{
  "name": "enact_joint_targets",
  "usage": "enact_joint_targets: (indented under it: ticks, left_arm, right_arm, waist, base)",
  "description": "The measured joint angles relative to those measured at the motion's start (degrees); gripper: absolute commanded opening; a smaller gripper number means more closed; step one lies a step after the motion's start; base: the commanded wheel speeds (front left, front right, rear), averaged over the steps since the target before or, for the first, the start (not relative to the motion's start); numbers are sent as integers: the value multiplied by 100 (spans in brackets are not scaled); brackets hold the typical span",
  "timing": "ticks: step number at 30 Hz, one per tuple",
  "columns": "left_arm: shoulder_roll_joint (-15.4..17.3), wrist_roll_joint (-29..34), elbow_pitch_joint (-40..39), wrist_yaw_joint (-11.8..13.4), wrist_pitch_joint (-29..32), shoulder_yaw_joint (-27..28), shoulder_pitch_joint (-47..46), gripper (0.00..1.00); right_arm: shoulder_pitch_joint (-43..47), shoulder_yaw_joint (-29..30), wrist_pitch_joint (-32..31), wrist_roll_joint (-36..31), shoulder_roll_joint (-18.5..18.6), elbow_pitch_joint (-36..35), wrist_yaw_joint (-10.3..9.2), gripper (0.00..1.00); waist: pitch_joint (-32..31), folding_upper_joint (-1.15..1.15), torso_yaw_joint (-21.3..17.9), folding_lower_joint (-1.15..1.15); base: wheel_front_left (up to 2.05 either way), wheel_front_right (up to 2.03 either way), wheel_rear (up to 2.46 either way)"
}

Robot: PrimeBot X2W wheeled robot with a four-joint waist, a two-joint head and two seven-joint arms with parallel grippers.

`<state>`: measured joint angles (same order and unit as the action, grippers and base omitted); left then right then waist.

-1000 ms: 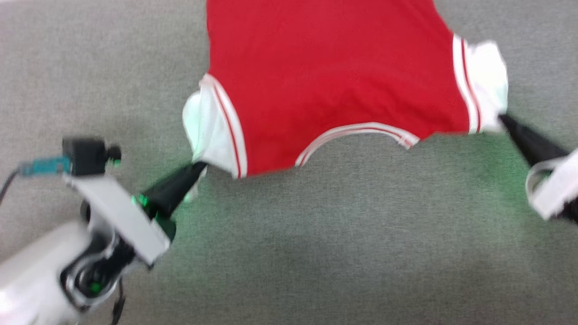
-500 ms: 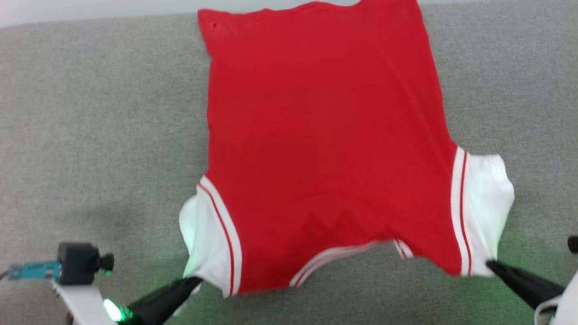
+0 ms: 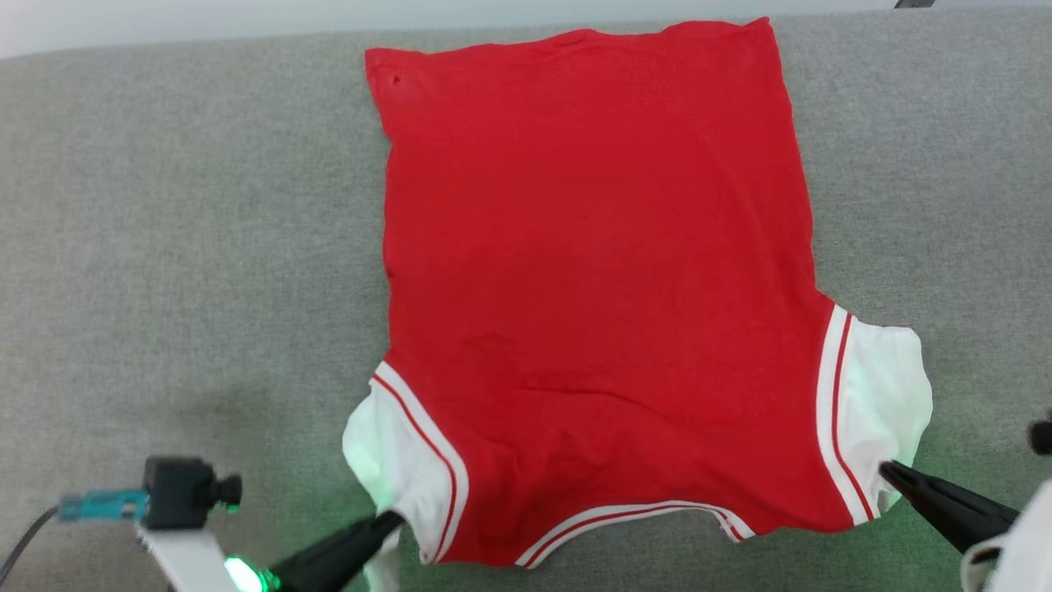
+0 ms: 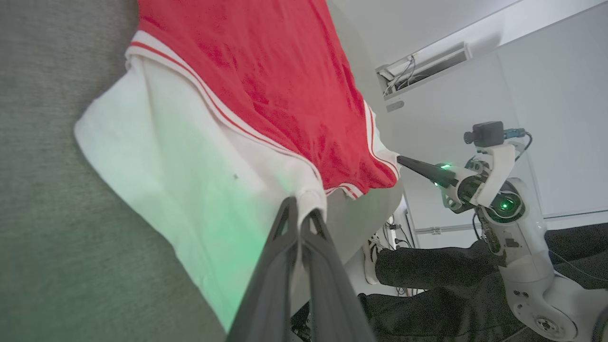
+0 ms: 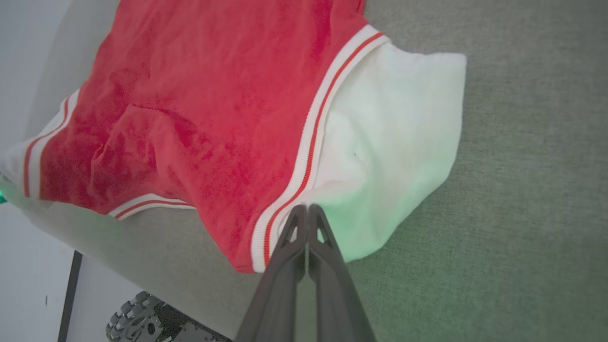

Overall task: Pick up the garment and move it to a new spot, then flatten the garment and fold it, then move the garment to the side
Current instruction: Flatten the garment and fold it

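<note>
Two tools are gripping the shirt (image 3: 592, 271), one at each sleeve. Shirt is lying spread out on the grey surface (image 3: 181, 247), red body flat, hem (image 3: 575, 41) toward the far edge, neckline (image 3: 625, 518) facing the robot.

Left tool (image 3: 393, 520) is pointing in from the lower left of the head view, tip touching the near corner of the white left sleeve (image 3: 394, 460). In the left wrist view the left tool (image 4: 300, 209) is pressing its fingers together, pinching a fold of the white sleeve edge between them. Sleeve fabric is bunching slightly at the tip.

Right tool (image 3: 889, 470) is pointing in from the lower right. Its tip is sitting at the near edge of the white right sleeve (image 3: 883, 386), just beside the striped trim (image 3: 832, 411). In the right wrist view the right tool (image 5: 306, 209) is clamping the sleeve edge, fingers lying flat against each other.

Green glow is tinting both sleeves and the surface near them. Shirt (image 5: 204, 95) body is wrinkling a little near the collar and is looking smooth elsewhere in the head view.

Left wrist view is also catching the right tool (image 4: 403, 160) across the shirt (image 4: 266, 71), tip touching the far sleeve. Small black camera (image 3: 177, 493) is sitting on the left wrist. A person's dark trouser leg (image 4: 427, 266) and pale shoe (image 4: 370, 256) are showing beyond the surface edge.
</note>
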<state>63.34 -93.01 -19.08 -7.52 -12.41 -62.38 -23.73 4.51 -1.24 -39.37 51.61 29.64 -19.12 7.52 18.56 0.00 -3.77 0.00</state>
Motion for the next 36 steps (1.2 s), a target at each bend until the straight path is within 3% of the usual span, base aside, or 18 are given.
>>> enact_joint_targets:
  ticks: [7, 14, 23, 25, 27, 31, 36]
  left_arm:
    - [-723, 5, 1101, 0, 186, -5, -113, 0]
    - [-1174, 423, 2192, -1, 130, -202, -106, 0]
    - [-1535, 722, 2858, -30, -101, -307, -97, 0]
    - [-1578, 761, 2917, -30, -168, -275, -86, 0]
    - [-1623, 816, 2929, -30, -219, -242, -66, 0]
    - [-1689, 1125, 2975, -27, -275, -146, -48, 0]
    - [-1801, 1571, 2964, -24, -281, 96, 54, 0]
  right_arm:
    - [-613, -627, 235, -680, 26, 1120, 0, 0]
    - [-867, -1302, 834, -1202, 123, 1833, 2, 0]
    - [-1222, -1918, 1397, -1436, 279, 2335, 10, 0]
    - [-1288, -2034, 1479, -1483, 346, 2345, 11, 37]
    - [-1319, -2064, 1549, -1484, 361, 2327, 10, 100]
    - [-1250, -1907, 1463, -1209, 493, 1803, 2, 100]
    - [-1102, -1039, 894, -520, 859, 576, 1, 100]
  waist:
    - [-47, 0, 28, 0]
    - [-54, 0, 47, 0]
    - [-61, 0, -40, 0]
    - [-65, 0, -68, 0]
    - [-77, 0, -82, 0]
    - [-85, 0, -32, 0]
    - [-44, 0, 60, 0]
  base:
    - [0, 0, 0]
    - [0, 0, 0]
    - [0, 0, 0]
    - [0, 0, 0]
    - [0, 0, 0]
    - [0, 0, 0]
    - [0, 0, 0]
